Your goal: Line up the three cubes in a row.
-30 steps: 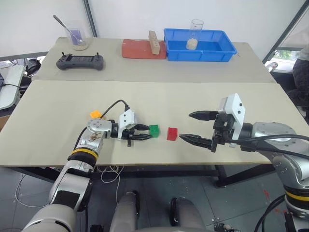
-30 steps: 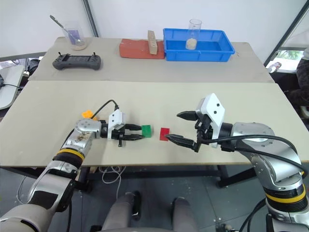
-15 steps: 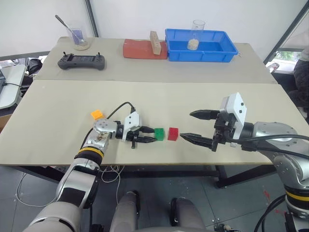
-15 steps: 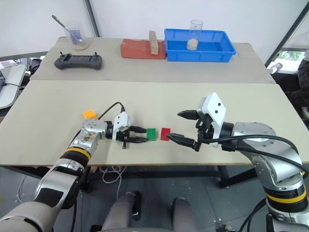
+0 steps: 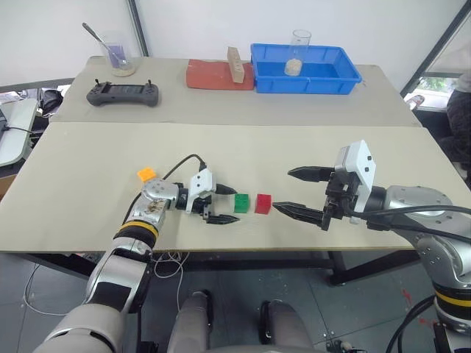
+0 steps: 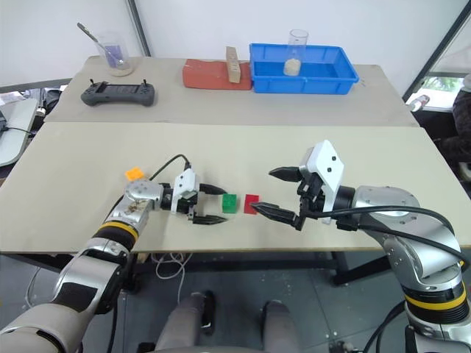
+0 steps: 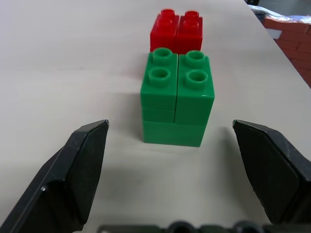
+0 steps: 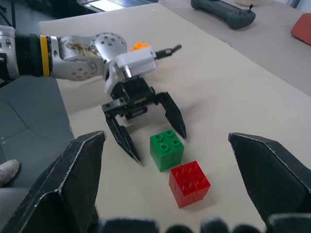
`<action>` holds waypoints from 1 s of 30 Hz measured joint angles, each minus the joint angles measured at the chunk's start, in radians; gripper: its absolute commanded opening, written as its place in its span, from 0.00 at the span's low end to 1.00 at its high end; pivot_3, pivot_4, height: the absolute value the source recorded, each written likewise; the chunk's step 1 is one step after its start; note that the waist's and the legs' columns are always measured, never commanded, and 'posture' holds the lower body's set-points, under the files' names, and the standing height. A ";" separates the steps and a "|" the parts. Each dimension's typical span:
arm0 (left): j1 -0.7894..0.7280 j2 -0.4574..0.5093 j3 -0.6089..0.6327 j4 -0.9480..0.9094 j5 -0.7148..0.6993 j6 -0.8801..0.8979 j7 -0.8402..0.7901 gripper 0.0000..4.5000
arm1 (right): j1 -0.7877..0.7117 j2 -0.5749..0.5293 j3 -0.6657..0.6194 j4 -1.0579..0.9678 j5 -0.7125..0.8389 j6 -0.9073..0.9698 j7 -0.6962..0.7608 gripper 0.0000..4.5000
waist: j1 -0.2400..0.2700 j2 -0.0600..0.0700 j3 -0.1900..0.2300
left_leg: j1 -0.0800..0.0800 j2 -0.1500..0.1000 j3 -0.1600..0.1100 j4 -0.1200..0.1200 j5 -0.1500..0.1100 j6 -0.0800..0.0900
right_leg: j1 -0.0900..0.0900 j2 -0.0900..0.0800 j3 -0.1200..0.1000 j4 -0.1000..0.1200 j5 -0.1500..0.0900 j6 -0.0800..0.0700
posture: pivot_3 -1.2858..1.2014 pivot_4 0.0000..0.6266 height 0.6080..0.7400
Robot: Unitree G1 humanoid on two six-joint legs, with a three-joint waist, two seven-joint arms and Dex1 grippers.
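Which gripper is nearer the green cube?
Left. The left gripper stands open around the green cube; the right gripper, open, sits beyond the red cube.

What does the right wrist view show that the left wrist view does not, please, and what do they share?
Right wrist view alone: the left gripper seen from in front, jaws open just behind the green cube, the orange-yellow cube beyond that arm, and a black controller on the far table. Left wrist view alone: the green cube's side face close up between its own spread fingers. Both: the green cube and the red cube standing next to each other on the tan table.
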 measured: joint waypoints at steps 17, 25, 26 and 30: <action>0.683 -0.135 0.355 -1.169 -0.031 0.616 0.926 0.99 | -0.053 0.052 0.058 0.059 -0.016 -0.036 0.029 1.00 | 0.001 0.000 0.000 | 0.001 0.000 -0.001 0.001 -0.003 -0.004 | 0.001 0.000 0.000 0.001 0.000 0.000 | 0.52 0.24 1.00; 0.711 -0.286 0.399 -1.135 0.086 0.623 1.284 0.99 | -0.095 0.066 0.080 0.113 -0.041 -0.065 0.068 1.00 | 0.009 0.000 0.000 | 0.001 -0.001 -0.001 0.001 -0.003 -0.005 | 0.000 -0.001 -0.001 0.000 0.000 0.000 | 0.52 0.24 1.00; 0.697 -0.294 0.395 -1.103 0.093 0.617 1.308 0.99 | -0.096 0.066 0.083 0.117 -0.043 -0.065 0.070 1.00 | 0.009 0.000 0.000 | 0.001 -0.001 -0.001 0.001 -0.003 -0.005 | 0.000 -0.001 -0.001 0.000 0.000 0.000 | 0.52 0.24 1.00; 0.632 -0.330 0.383 -0.991 0.107 0.580 1.378 0.99 | -0.112 0.066 0.088 0.119 -0.043 -0.065 0.079 1.00 | 0.009 0.000 0.000 | 0.001 -0.001 -0.001 0.001 -0.003 -0.005 | 0.001 -0.001 -0.001 0.000 0.000 0.000 | 0.52 0.24 1.00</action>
